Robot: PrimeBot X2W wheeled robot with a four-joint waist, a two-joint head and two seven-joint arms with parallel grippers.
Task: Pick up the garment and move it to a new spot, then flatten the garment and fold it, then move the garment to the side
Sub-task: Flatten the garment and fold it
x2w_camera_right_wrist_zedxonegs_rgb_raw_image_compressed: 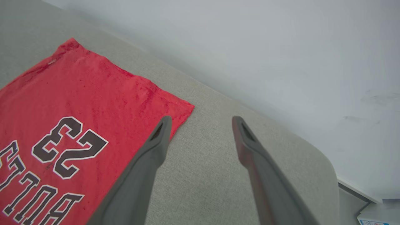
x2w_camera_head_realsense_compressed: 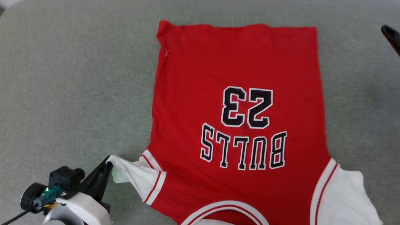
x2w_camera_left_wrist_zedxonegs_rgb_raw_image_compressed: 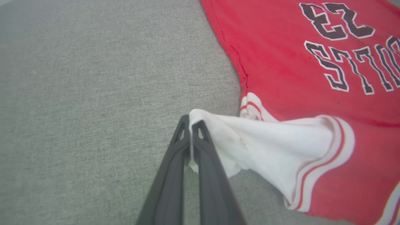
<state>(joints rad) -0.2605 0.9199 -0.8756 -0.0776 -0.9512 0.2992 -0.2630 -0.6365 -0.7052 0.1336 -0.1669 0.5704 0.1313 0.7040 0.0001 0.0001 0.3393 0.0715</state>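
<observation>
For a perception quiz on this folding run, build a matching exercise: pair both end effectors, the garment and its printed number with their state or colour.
1. left end effector
2. right end effector
3. garment
4. number 23

A. black with a white outline
B. open, holding nothing
C. lying print-up on the grey surface
D. shut on the white sleeve

Pairs: 1-D, 2-B, 3-C, 4-A

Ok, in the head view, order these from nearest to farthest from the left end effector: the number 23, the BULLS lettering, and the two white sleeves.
1. Left white sleeve, pinched in the left end effector.
2. BULLS lettering, mid-shirt.
3. Number 23, just beyond it.
4. Right white sleeve, opposite edge.
</observation>
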